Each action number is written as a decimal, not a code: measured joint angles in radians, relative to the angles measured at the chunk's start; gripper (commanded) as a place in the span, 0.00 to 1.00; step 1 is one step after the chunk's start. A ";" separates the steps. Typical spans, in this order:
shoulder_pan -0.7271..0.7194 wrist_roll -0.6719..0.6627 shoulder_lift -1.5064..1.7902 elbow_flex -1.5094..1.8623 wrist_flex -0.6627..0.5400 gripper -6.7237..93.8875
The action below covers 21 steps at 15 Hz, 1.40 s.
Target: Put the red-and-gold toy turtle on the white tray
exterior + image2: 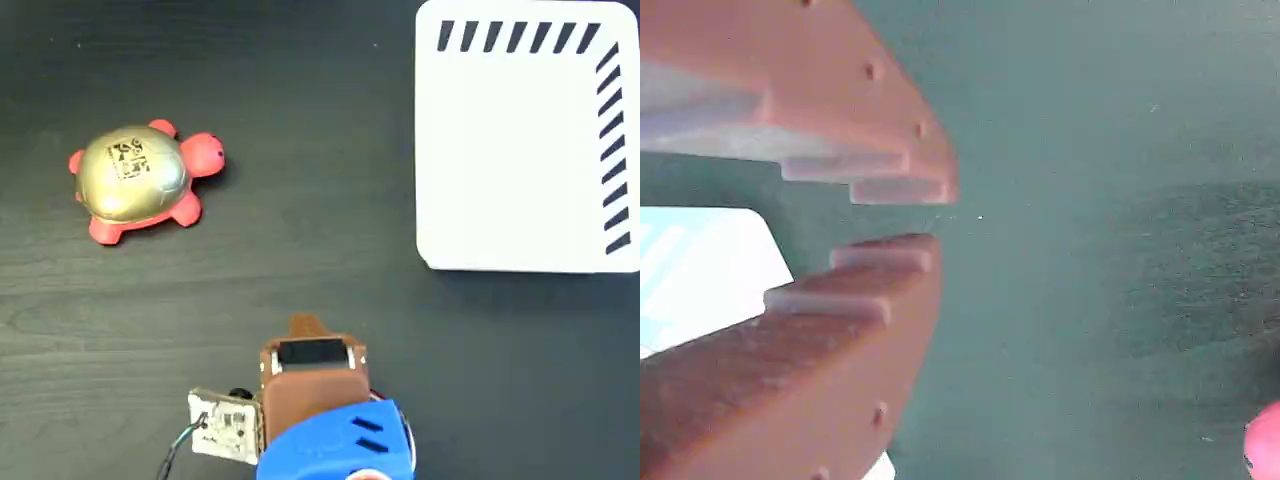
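While resting low at the near edge of the fixed view, brown two-finger gripper (305, 328) on a blue arm segment (335, 445), small circuit board with wires (226, 424) at its left side. Fingers seen only from above there, so spread not readable in that view. From the wrist view, gripper (940, 220) nearly pressed together: toothed brown fingertips (895, 265) almost meeting, only a thin gap between them, nothing pinched.

Small red-and-gold toy turtle (140, 180), shiny gold domed shell with a black-and-white code sticker on top, coral-red head pointing right, feet and tail poking out around the shell. Sits flat on the dark wood-grain tabletop (300, 220) at the left of the fixed view, well apart from the gripper, farther away and to its left. Possibly a sliver of its red at the lower right edge of the wrist view; too blurred to be sure.

Large flat white square tray with rounded corners (520, 150) at the far right, black diagonal stripes along its far and right edges, cut off by the right border. Bare surface, well apart from the turtle, with open tabletop between. Pale corner of the tray (700, 270) visible behind the fingers at the left of the wrist view.
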 measured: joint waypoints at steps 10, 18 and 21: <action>0.000 0.000 0.000 0.000 0.000 0.06; -0.080 -0.067 0.000 0.000 0.000 0.06; -0.121 -0.077 -0.020 -0.005 -0.009 0.06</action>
